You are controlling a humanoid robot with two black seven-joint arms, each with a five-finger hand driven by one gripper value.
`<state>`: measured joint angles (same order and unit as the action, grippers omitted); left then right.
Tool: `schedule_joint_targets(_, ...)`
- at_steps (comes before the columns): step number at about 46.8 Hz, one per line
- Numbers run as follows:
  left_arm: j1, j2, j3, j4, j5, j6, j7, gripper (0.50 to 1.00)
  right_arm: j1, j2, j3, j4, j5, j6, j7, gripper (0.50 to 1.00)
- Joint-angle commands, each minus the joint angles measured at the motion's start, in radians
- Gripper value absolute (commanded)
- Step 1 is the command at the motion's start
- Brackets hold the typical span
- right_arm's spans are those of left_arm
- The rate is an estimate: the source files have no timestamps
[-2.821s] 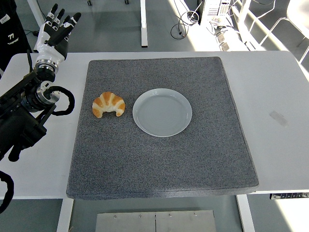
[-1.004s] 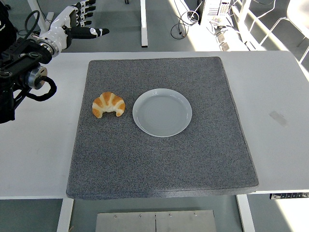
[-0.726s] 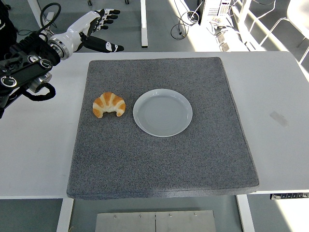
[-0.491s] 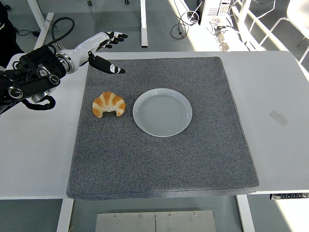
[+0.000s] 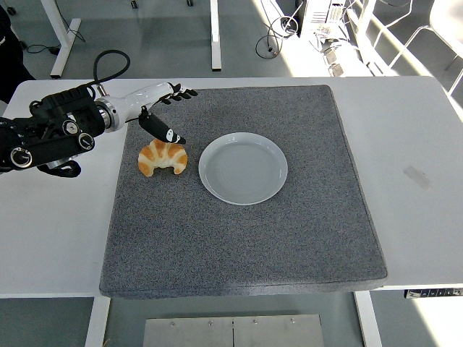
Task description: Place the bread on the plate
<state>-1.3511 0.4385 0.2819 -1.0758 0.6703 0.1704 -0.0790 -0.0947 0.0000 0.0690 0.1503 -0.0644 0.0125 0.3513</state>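
A golden croissant (image 5: 163,157) lies on the grey mat (image 5: 246,238), just left of an empty pale blue plate (image 5: 244,168). My left hand (image 5: 165,108) reaches in from the left and hovers just above and behind the croissant. Its fingers (image 5: 181,92) are spread and its thumb points down toward the top of the croissant. It holds nothing. The right arm is out of view.
The mat covers the middle of the white table (image 5: 412,123). A small patch of tape (image 5: 417,176) lies on the table at the right. Table legs and cables show on the floor beyond the far edge.
My left arm has swung down from the far left corner and to the right, lowering the open hand from beyond the mat's far edge to just over the croissant. The croissant and plate have not moved.
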Motion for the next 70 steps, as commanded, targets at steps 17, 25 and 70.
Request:
schedule_joint_targets(17, 0.003, 0.035, 0.060, -0.004, 0.083, 0.001, 0.002, 0.919, 0.000, 0.000, 0.000, 0.000, 0.000, 0.000, 0.000, 1.000)
schedule_joint_targets(25, 0.013, 0.034, 0.062, -0.004, 0.097, 0.001, 0.001, 0.908, 0.000, 0.000, 0.000, 0.000, 0.000, 0.000, 0.000, 1.000)
schedule_joint_targets(70, 0.070, -0.038, 0.114, 0.099, 0.118, 0.012, -0.004, 0.772, 0.000, 0.000, 0.000, 0.000, 0.000, 0.001, 0.000, 1.000)
